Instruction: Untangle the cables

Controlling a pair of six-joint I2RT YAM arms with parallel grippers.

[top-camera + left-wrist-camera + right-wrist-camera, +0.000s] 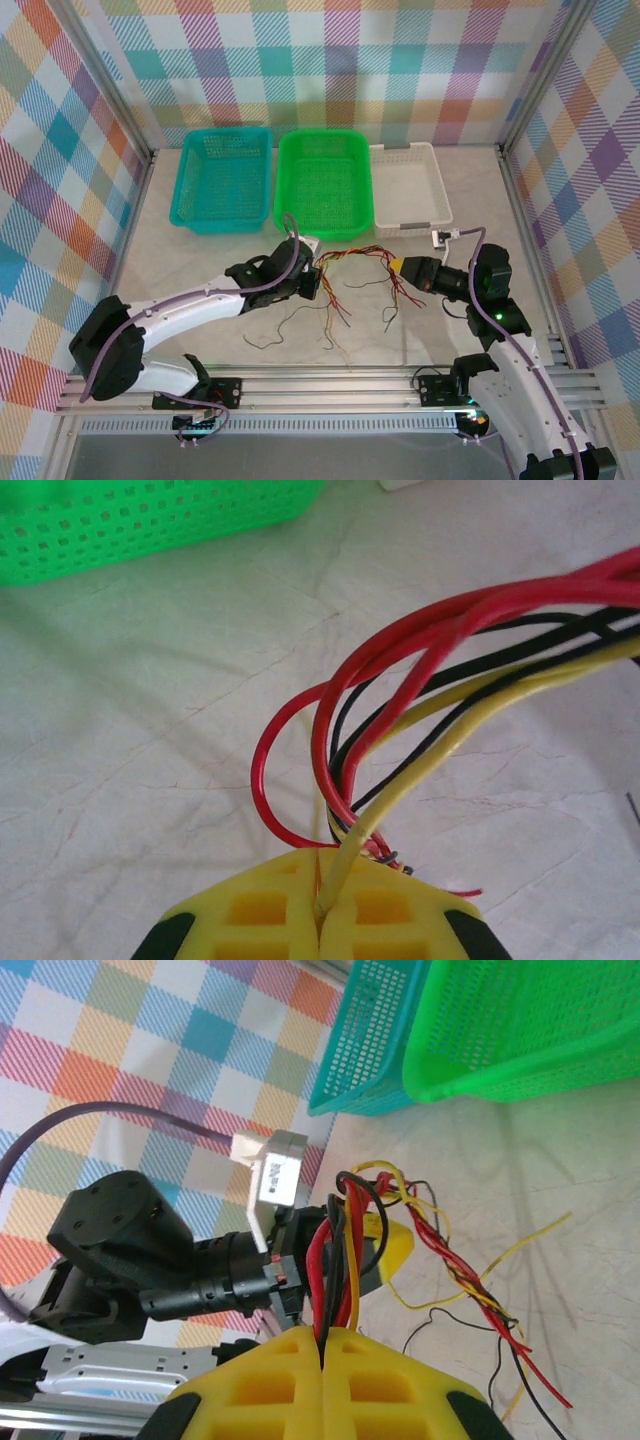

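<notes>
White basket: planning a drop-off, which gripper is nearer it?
Right. The right gripper sits just in front of the white basket; the left gripper is further left, in front of the green basket.

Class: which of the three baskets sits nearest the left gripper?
The green basket, in the middle: its near rim lies just beyond the left gripper; the teal basket and white basket stand off to either side.

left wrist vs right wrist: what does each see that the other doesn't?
Left wrist, not right: a close view of the shut left gripper pinching a yellow cable, with a red loop beside it. Right wrist, not left: the shut right gripper clamped on a bundle of cables, the teal basket, the plaid wall. Both: cables, green basket, table.
</notes>
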